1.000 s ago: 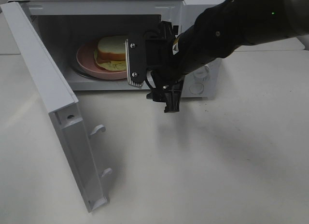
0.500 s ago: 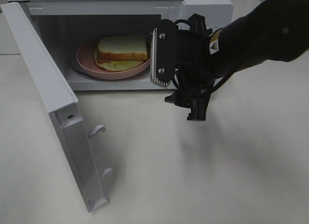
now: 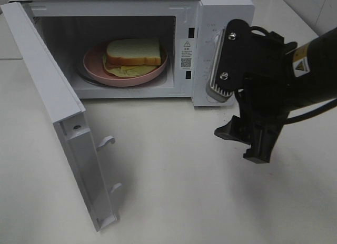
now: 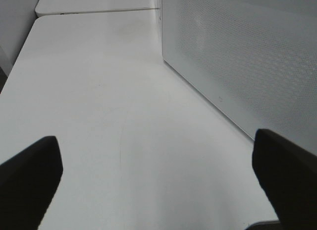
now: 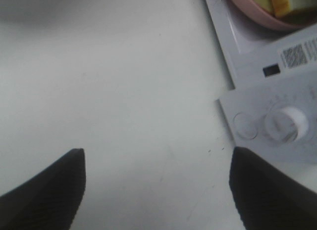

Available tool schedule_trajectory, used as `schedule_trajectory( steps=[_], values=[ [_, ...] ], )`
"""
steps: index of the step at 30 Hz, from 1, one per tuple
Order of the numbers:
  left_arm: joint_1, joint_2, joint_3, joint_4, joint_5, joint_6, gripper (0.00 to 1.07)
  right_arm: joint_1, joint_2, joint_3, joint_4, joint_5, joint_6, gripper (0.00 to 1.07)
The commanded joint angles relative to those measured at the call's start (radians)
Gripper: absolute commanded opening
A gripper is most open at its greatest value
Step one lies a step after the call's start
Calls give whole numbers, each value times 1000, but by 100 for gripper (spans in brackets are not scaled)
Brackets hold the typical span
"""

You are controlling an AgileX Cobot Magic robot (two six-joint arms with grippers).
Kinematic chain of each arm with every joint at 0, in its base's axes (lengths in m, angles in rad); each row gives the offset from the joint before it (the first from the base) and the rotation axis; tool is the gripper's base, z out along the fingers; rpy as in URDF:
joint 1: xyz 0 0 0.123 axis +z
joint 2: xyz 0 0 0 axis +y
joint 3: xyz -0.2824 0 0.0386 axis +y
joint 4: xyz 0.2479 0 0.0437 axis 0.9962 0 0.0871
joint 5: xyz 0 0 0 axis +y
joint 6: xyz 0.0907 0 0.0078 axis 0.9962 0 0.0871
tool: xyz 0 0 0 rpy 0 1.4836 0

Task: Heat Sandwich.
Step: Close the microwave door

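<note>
Sandwich [image 3: 134, 52] whole overhead; cropped wrist-side.

"How many things do you count over there?"
"One microwave [image 3: 221, 7], one plate [image 3: 95, 70], one sandwich [image 3: 134, 52], all ahead of the right gripper [image 5: 156, 180]."
"And the door [image 3: 47, 81]?"
"One door, two hooks [image 3: 107, 141]. Two knobs [image 5: 286, 123] near that gripper."

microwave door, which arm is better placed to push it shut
Left, likely: the open left gripper sits just outside the microwave door, facing its outer panel. The right gripper hangs by the control panel, away from the door.
</note>
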Motion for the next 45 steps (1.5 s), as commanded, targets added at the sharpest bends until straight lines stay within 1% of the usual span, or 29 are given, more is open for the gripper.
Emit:
schedule_trajectory(
  steps=[1,2,6,7,11,13,15,16,18,27,30,32,35,38,39,40,41,43,44,45],
  values=[
    [-6,-23,3,-8,-13,0,101,-1,-66,9,-2,132,129,76],
    [-6,-23,3,-8,-13,0,101,-1,-66,9,-2,132,129,76],
    [-6,-23,3,-8,-13,0,101,-1,-157,9,-2,282,287,76],
    [-6,-23,3,-8,-13,0,101,-1,-157,9,-2,282,287,76],
    [-6,-23,3,-8,-13,0,101,-1,-263,9,-2,420,429,76],
    [-6,-23,3,-8,-13,0,101,-1,-280,9,-2,441,455,76],
    [-6,-23,3,-8,-13,0,101,-1,-339,9,-2,527,506,76],
    [-6,-23,3,-8,-13,0,101,-1,-339,9,-2,527,506,76],
    [-6,-23,3,-8,-13,0,101,-1,-386,9,-2,624,533,76],
    [-6,-23,3,-8,-13,0,101,-1,-511,10,-2,845,598,76],
    [-6,-23,3,-8,-13,0,101,-1,-544,13,-2,873,613,76],
    [-6,-23,3,-8,-13,0,101,-2,-618,14,3,883,615,76],
    [-6,-23,3,-8,-13,0,101,-5,-656,14,8,883,618,76],
    [-6,-23,3,-8,-13,0,101,-86,-716,14,25,883,621,76],
    [-6,-23,3,-8,-13,0,101,-86,-716,14,25,883,621,76],
    [-6,-23,3,-8,-13,0,101,-119,-731,14,25,883,621,76],
    [-6,-23,3,-8,-13,0,101,-184,-765,17,23,876,614,76],
    [-6,-23,3,-8,-13,0,101,-236,-801,29,24,855,605,76],
    [-6,-23,3,-8,-13,0,101,-281,-840,48,24,836,605,76],
    [-6,-23,3,-8,-13,0,101,-281,-840,48,24,836,605,76]
  ],
)
